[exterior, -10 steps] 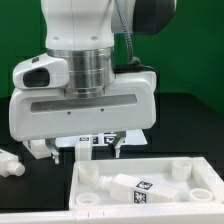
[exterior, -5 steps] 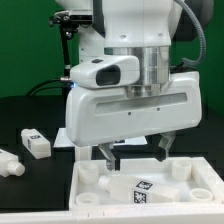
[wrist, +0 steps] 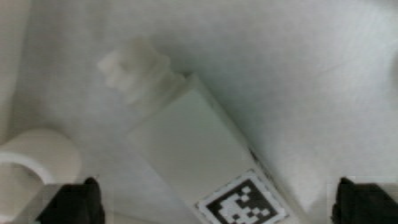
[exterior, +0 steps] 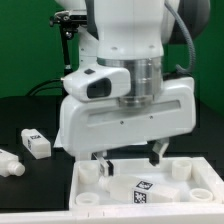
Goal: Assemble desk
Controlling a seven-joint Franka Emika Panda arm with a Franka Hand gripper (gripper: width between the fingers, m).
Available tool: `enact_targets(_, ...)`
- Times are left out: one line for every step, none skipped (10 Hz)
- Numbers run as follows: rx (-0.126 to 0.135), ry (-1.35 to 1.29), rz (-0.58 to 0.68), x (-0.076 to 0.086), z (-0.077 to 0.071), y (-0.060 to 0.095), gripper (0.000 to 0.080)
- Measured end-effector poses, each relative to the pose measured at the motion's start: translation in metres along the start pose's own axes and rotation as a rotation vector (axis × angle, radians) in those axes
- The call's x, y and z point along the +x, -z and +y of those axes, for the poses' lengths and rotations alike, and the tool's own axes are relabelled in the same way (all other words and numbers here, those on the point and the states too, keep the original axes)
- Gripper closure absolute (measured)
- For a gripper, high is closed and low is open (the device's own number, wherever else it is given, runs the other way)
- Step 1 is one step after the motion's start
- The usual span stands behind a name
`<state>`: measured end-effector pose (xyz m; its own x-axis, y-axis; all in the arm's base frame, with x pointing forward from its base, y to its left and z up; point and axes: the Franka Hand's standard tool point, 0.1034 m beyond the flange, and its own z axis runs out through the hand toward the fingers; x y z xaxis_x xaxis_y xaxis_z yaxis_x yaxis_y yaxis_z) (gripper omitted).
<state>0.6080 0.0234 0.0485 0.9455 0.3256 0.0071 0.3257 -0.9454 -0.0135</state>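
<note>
The white rimmed tabletop panel (exterior: 90,208) lies at the front, with round corner sockets (exterior: 88,172). A white block leg with a black-and-white tag (exterior: 138,190) lies inside it. My gripper (exterior: 128,160) hangs just above the panel, jaws open, one finger (exterior: 103,165) on each side above the leg. In the wrist view the tagged leg (wrist: 214,160) lies slanted on the panel (wrist: 320,80), between my dark fingertips (wrist: 75,200), with a round socket (wrist: 27,160) beside it. Another tagged leg (exterior: 36,143) and a further white leg (exterior: 8,164) lie on the black table at the exterior view's left.
The arm's big white wrist housing (exterior: 130,110) blocks the middle of the scene. A black stand (exterior: 70,30) rises at the back against the green wall. The marker board is hidden behind the arm.
The gripper has swung from the exterior view's left toward the right and turned, uncovering the tagged leg on the table. It now hangs lower over the leg in the panel.
</note>
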Motion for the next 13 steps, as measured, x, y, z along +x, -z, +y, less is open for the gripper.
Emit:
enact_targets(0.0, 0.004, -0.002, 0.004, -0.004, -0.008, 0.0151)
enact_targets(0.001, 0.005, -0.008, 0.005, -0.006, -0.015, 0.0151)
enact_targets(-0.002, 0.005, -0.004, 0.005, -0.009, -0.021, 0.0151)
enact_targets(-0.003, 0.006, -0.002, 0.004, -0.01, -0.026, 0.0151)
enact_targets(-0.005, 0.006, -0.002, 0.003, -0.01, -0.032, 0.0151)
enact_targets(-0.005, 0.004, -0.006, 0.001, -0.009, -0.034, 0.0151)
enact_targets(-0.005, 0.004, -0.004, 0.002, -0.009, -0.033, 0.0151)
enact_targets(-0.005, 0.004, -0.004, 0.002, -0.009, -0.034, 0.0267)
enact_targets(-0.005, 0.004, -0.004, 0.002, -0.009, -0.034, 0.0403)
enact_targets(-0.003, 0.006, -0.009, 0.001, -0.009, -0.034, 0.0403)
enact_targets(-0.003, 0.005, -0.009, 0.001, -0.009, -0.034, 0.0537)
enact_targets(-0.003, 0.002, -0.007, 0.001, -0.01, -0.033, 0.0537)
enact_targets(-0.003, 0.003, -0.001, 0.0, -0.014, -0.023, 0.0537)
